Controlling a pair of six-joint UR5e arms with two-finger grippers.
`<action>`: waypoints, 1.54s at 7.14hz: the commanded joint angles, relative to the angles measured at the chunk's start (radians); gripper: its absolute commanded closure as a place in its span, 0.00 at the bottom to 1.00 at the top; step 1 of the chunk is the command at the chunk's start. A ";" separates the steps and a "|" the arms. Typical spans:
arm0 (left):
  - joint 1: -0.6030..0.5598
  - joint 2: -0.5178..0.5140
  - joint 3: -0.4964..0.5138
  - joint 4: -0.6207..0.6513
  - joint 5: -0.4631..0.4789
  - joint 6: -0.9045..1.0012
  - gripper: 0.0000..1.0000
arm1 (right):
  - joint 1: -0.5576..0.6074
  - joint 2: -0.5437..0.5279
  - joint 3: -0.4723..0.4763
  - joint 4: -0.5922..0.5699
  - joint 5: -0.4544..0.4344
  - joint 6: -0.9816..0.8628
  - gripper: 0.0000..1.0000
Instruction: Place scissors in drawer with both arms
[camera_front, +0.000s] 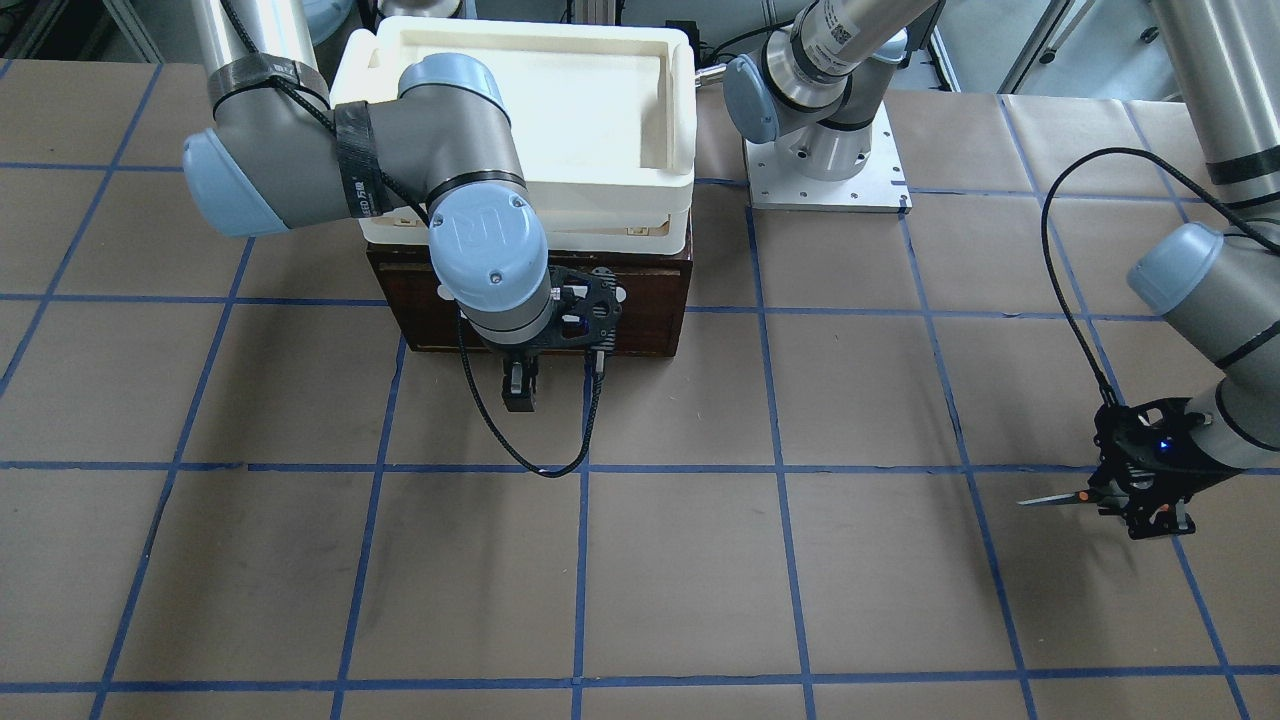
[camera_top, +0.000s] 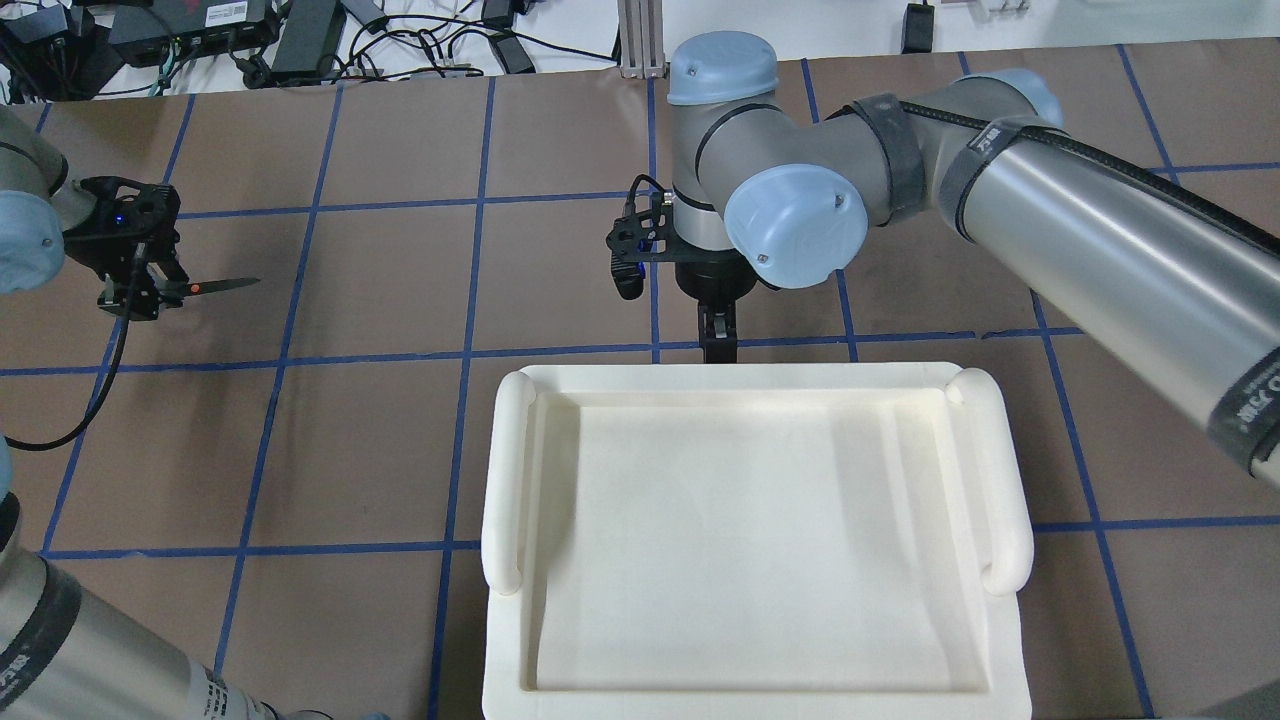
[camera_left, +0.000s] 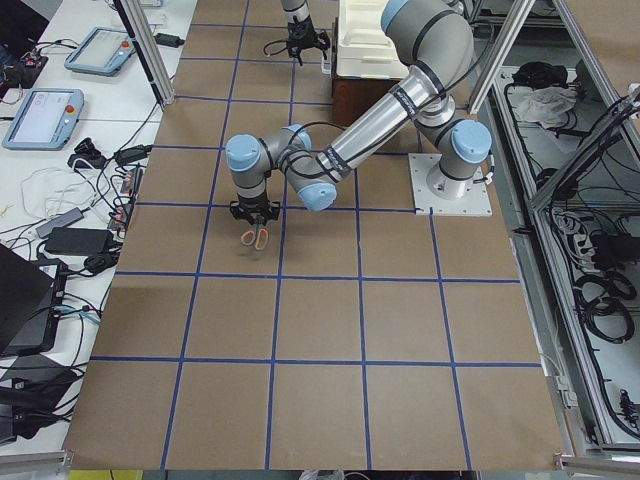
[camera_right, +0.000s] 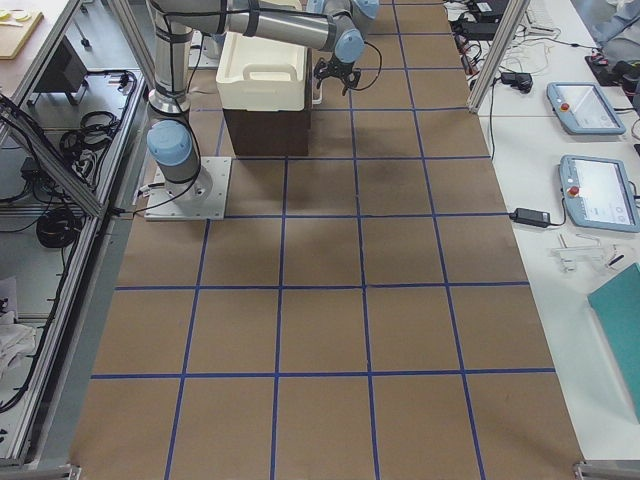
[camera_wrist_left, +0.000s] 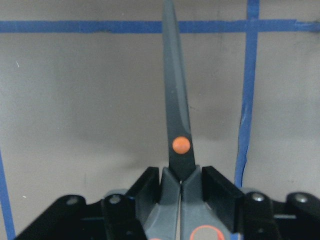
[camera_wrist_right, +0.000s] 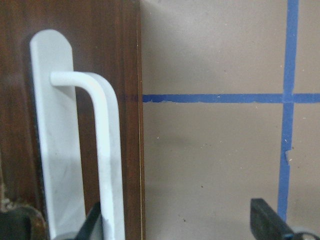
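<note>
My left gripper (camera_front: 1140, 495) is shut on the scissors (camera_front: 1050, 497) by their orange-and-grey handles, far out to my left and just above the table. The dark blades point out level, toward the table's middle. In the left wrist view the fingers (camera_wrist_left: 220, 185) clamp just behind the orange pivot of the scissors (camera_wrist_left: 177, 115). The drawer (camera_front: 650, 310) has a dark brown front and looks shut under a white box. My right gripper (camera_front: 519, 385) is open at the drawer front (camera_wrist_right: 90, 50). The white bar handle (camera_wrist_right: 107, 150) stands just inside one finger (camera_wrist_right: 92, 227).
The white tray-like box (camera_top: 750, 540) sits on top of the brown cabinet. My right arm's wrist (camera_front: 480, 240) hangs over the cabinet front. The left arm's base plate (camera_front: 825, 165) stands beside the cabinet. Blue tape lines grid the brown table (camera_front: 700, 580).
</note>
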 joint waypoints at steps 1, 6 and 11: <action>-0.006 0.003 0.000 -0.001 -0.010 -0.006 1.00 | -0.002 0.000 -0.011 -0.039 -0.001 -0.007 0.00; -0.003 0.001 0.000 -0.001 -0.011 -0.003 1.00 | -0.012 0.012 -0.014 -0.064 -0.004 -0.016 0.00; -0.003 0.001 0.000 -0.001 -0.010 0.001 1.00 | -0.035 0.038 -0.072 -0.094 0.009 -0.016 0.00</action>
